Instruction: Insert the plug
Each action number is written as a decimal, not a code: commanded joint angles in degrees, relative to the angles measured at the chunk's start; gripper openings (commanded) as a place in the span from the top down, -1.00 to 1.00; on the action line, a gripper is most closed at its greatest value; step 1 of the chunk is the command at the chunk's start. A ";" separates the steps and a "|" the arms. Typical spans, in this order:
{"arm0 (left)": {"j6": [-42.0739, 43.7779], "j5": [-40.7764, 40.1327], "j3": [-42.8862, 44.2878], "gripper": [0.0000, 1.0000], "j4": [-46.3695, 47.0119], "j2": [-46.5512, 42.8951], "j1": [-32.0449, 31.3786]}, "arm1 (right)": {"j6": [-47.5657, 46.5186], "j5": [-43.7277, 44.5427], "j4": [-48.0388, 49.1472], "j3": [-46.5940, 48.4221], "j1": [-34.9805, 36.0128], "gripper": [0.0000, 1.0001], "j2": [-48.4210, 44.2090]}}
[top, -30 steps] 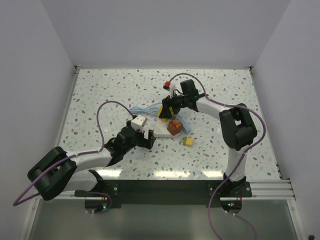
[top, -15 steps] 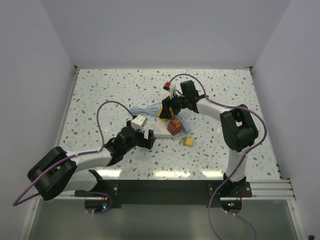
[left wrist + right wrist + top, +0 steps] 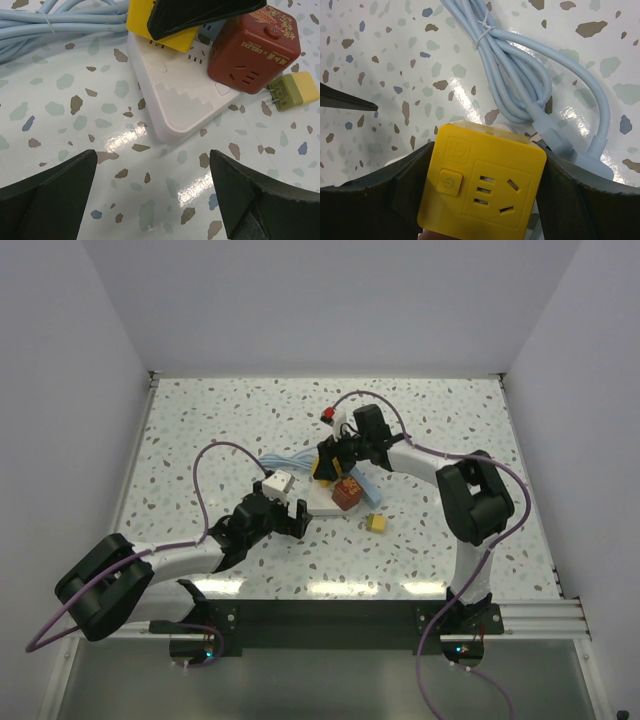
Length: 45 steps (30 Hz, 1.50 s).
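Observation:
A white power strip (image 3: pixel 322 502) lies mid-table with a red cube adapter (image 3: pixel 347 494) standing on it. My right gripper (image 3: pixel 328 462) is shut on a yellow cube plug (image 3: pixel 482 187), held over the strip's far end; the cube's socket face points at the right wrist camera. In the left wrist view the strip (image 3: pixel 185 105) has the yellow cube (image 3: pixel 157 27) above its far end and the red cube (image 3: pixel 252 52) at the right. My left gripper (image 3: pixel 153 162) is open and empty, just short of the strip's near end.
A coiled light-blue cable (image 3: pixel 290 460) lies left of the strip and shows in the right wrist view (image 3: pixel 520 75). A small yellow plug (image 3: pixel 376 523) lies right of the strip. A white camera housing sits on the left gripper.
My right gripper has shifted slightly left with the yellow cube. The left arm has not moved.

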 commanded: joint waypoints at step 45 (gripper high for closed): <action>0.95 11.93 3.72 -0.95 17.44 12.68 3.30 | 4.88 4.36 3.46 -10.33 5.79 0.67 -2.87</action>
